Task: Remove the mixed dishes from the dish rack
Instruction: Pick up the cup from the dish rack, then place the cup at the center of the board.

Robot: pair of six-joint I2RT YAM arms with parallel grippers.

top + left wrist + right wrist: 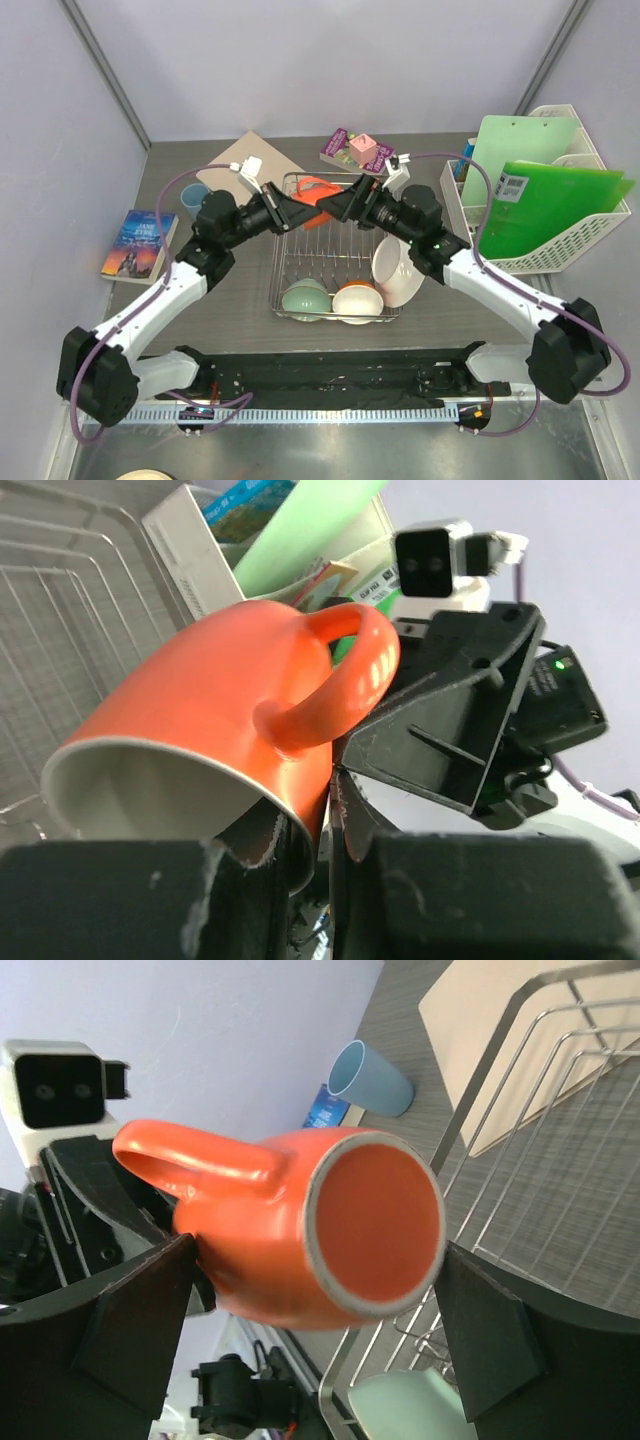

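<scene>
An orange-red mug (pixel 315 190) hangs on its side above the far end of the silver wire dish rack (pixel 277 285). My left gripper (pixel 310 810) is shut on the mug (pixel 220 710) at its rim, one finger inside and one outside. The right gripper (pixel 318 1250) stands open with a finger on each side of the mug (pixel 290 1230), neither touching it. In the rack's near end sit a pale green bowl (pixel 305 298) and a cream bowl with an orange outside (pixel 357 298). A white bowl (pixel 398 270) leans at the rack's right side. The light-blue cup (pixel 193 197) stands on the table to the left.
A white plastic basket (pixel 560 255) holding green folders stands at the right. A book (pixel 138 243) lies at the left edge, a beige board (pixel 250 165) behind the rack on the left, and a purple book with a pink cube on it (pixel 358 150) at the back.
</scene>
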